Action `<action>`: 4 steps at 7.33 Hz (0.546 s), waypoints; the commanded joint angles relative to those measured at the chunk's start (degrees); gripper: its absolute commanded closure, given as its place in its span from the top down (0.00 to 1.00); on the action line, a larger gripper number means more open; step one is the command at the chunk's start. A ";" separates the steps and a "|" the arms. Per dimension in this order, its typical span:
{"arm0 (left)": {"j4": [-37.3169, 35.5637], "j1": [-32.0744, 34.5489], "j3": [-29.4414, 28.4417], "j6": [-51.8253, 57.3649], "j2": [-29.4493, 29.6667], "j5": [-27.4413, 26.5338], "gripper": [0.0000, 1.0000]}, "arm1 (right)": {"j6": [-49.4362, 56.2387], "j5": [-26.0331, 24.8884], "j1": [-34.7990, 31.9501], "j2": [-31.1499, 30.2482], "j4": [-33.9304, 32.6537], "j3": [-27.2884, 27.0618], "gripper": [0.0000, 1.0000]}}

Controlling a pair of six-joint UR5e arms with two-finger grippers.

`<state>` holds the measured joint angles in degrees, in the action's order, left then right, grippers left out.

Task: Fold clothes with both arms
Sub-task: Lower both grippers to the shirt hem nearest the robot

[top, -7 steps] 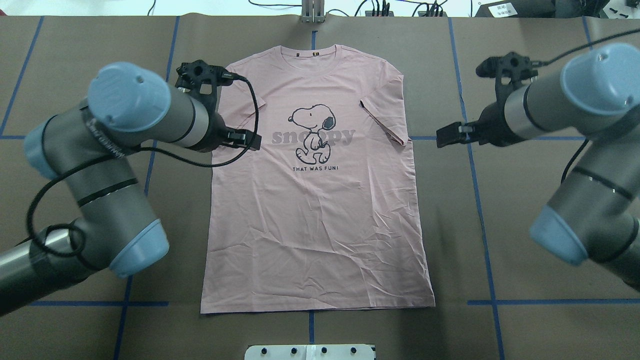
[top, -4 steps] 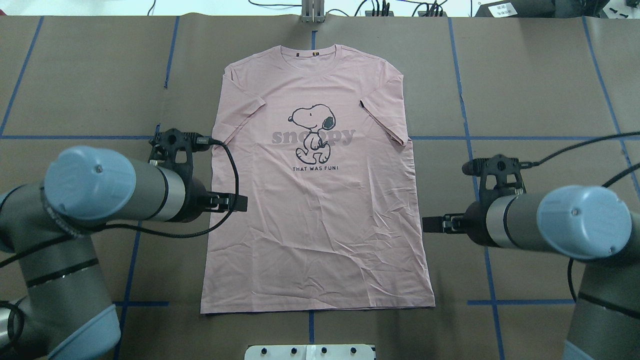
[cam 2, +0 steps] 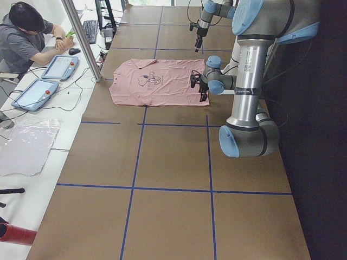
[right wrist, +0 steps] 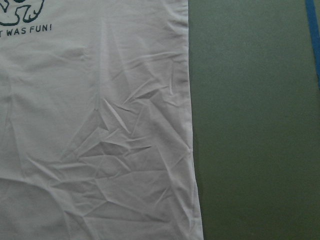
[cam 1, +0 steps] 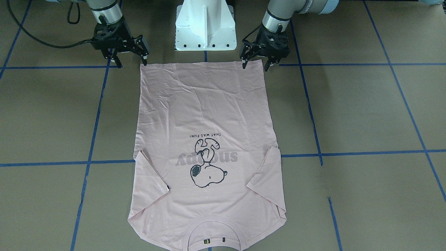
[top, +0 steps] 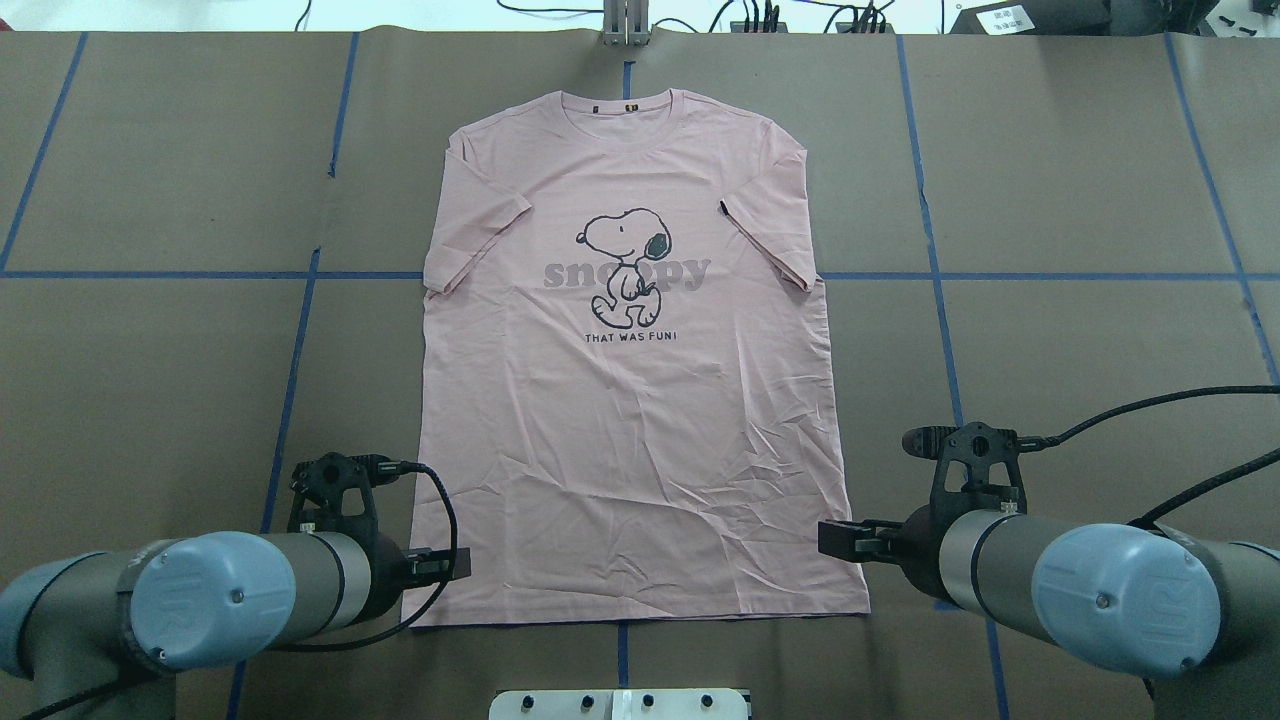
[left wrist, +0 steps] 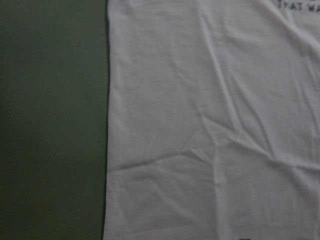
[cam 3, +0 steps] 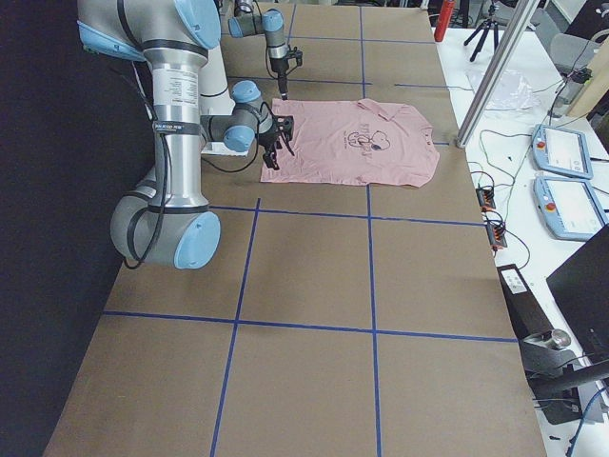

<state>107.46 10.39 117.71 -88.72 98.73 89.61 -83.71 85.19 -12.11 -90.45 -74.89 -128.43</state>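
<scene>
The clothes are one pale pink T-shirt [top: 630, 430] lying flat, print up, collar at the far edge and both sleeves turned inward [cam 1: 205, 111]. My left gripper [cam 1: 255, 65] stands open over the hem corner on my left, one finger above the cloth and one off it; from overhead the left gripper [top: 450, 565] sits at that corner. My right gripper [cam 1: 131, 63] is open in the same way over the other hem corner, and shows from overhead too [top: 840, 540]. Neither holds anything. The wrist views show the shirt's side edges [left wrist: 210, 125] [right wrist: 100, 125] and part of its print on the brown table.
The white pedestal base [cam 1: 204, 24] stands just behind the hem. Blue tape lines [top: 930, 275] cross the brown table cover. A person [cam 2: 27, 38] sits at a side desk with tablets [cam 3: 561, 152] beyond the table's far edge.
Both arms have drawn back along the shirt's sides, from sleeve height down to the hem corners near the base. The shirt has not moved.
</scene>
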 commanded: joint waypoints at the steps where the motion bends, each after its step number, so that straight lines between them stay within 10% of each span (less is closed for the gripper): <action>1: 0.56 -2.30 -0.99 -1.54 -0.56 -0.67 0.68 | -0.31 -0.46 0.15 -0.16 0.01 -0.16 1.00; 4: 0.47 -3.01 -0.99 -1.63 -0.65 -0.75 0.52 | -0.31 -0.81 0.15 -0.17 0.01 -0.07 1.00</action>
<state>107.96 7.54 116.75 -90.32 98.13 88.93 -84.02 84.54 -11.95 -90.59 -74.88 -128.54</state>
